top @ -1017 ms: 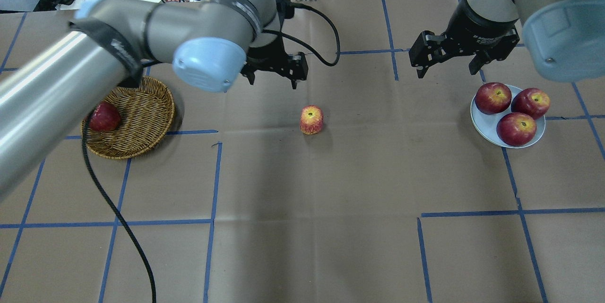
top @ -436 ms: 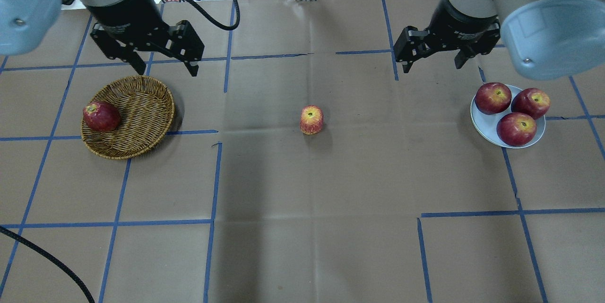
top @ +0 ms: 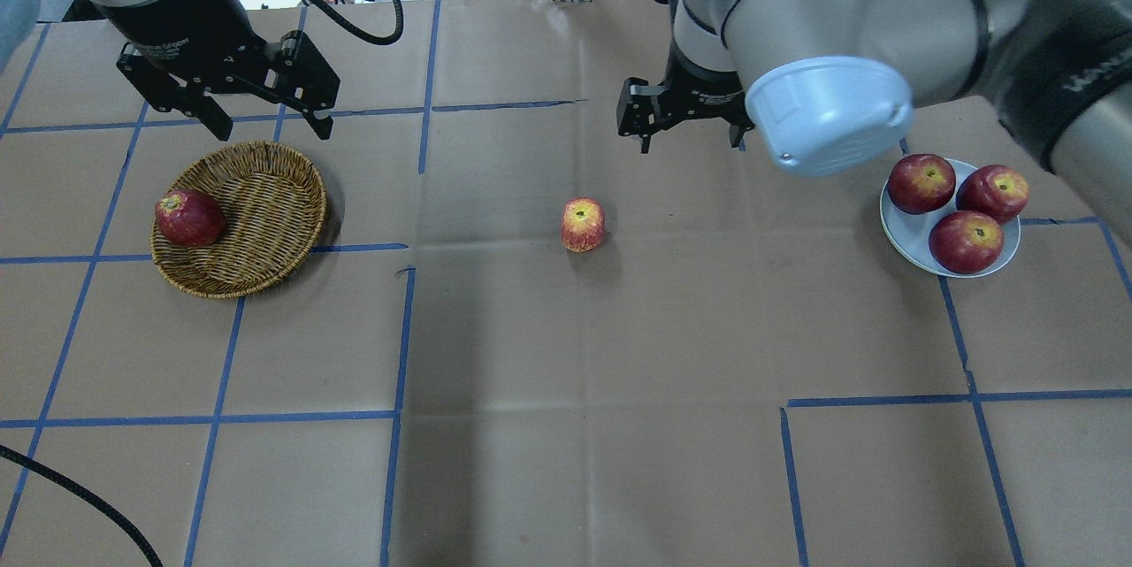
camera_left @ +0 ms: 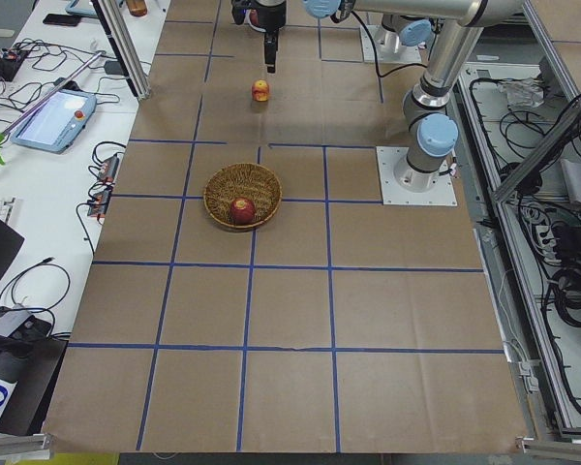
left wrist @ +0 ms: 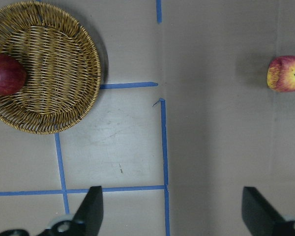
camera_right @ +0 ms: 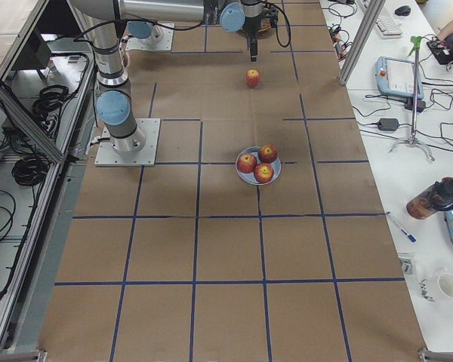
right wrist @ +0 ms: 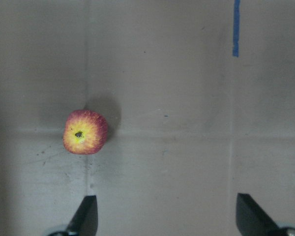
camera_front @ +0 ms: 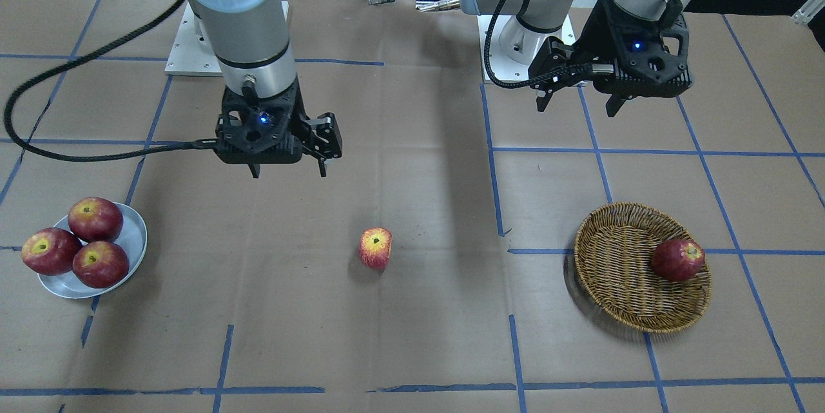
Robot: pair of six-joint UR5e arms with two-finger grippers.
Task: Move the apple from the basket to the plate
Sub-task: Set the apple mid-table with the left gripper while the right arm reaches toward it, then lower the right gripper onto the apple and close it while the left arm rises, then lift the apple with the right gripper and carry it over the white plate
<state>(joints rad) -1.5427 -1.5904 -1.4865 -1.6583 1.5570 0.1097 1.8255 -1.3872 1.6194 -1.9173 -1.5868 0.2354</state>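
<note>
The apple is out of the basket. It sits alone on the brown paper in the middle of the table, well apart from both the basket and the plate. A darker apple lies in the basket against its rim, and three red apples crowd the plate.

The right gripper hangs near the apple, its jaws spread wide and holding nothing. In the right wrist view the apple shows ahead of the two fingertips, nearer one of them than the middle of the gap. The left gripper hovers by the basket, also spread and empty.

To me this looks like the second half of a relay: the apple is parked halfway and the right arm is lining up to take it the rest of the way. Next it needs to shift until the apple sits square between the jaws, drop down around its sides, and close gently, since a round apple may roll from a lopsided pinch. The plate has little bare room left, so the set-down will need care to avoid knocking the three apples already there.
</note>
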